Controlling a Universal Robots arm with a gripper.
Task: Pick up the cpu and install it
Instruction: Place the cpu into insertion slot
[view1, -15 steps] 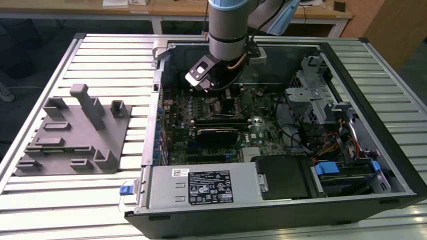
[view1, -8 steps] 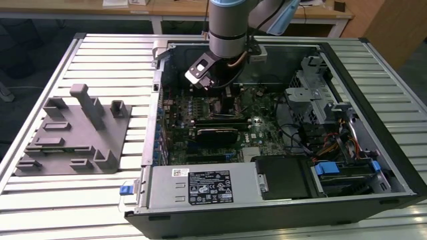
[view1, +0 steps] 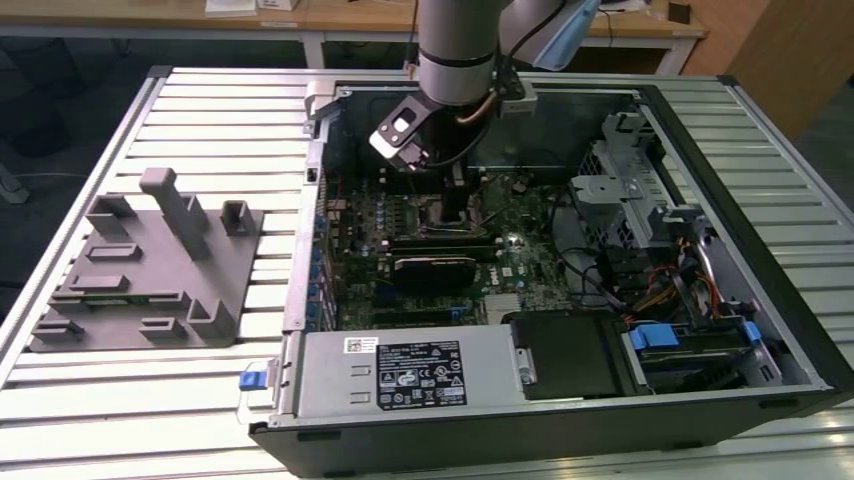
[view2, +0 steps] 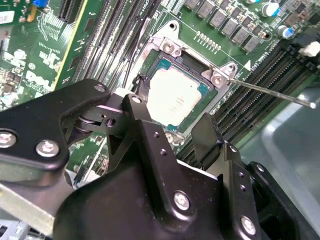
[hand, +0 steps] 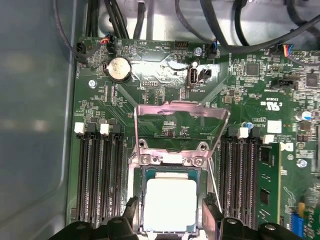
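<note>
One arm (view1: 461, 50) standing near-vertical inside the open computer case (view1: 534, 440), wrist low over the green motherboard (hand: 240, 90). At its end the gripper (view2: 171, 111) unclenched: black fingers (view2: 142, 125) spread to either side of the cpu (view2: 175, 97), clear of its edges, holding nothing. Flat in the socket (hand: 170, 160) the cpu, pale top up, near the board's middle, between two banks of memory slots (hand: 100, 175); metal load plate (hand: 180, 106) tilted up, thin lever (view2: 270, 92) jutting out beside it. Case on its side on a slatted metal table (view1: 200, 110), toward the edge at the exterior view's right; grey fixture block (view1: 147, 270) near the opposite edge. Wooden desks (view1: 334, 15) beyond the far edge. Printed label (view1: 416, 375) on the power supply (view1: 334, 380) by the case's near wall; white lettering across the board, left unread.
</note>
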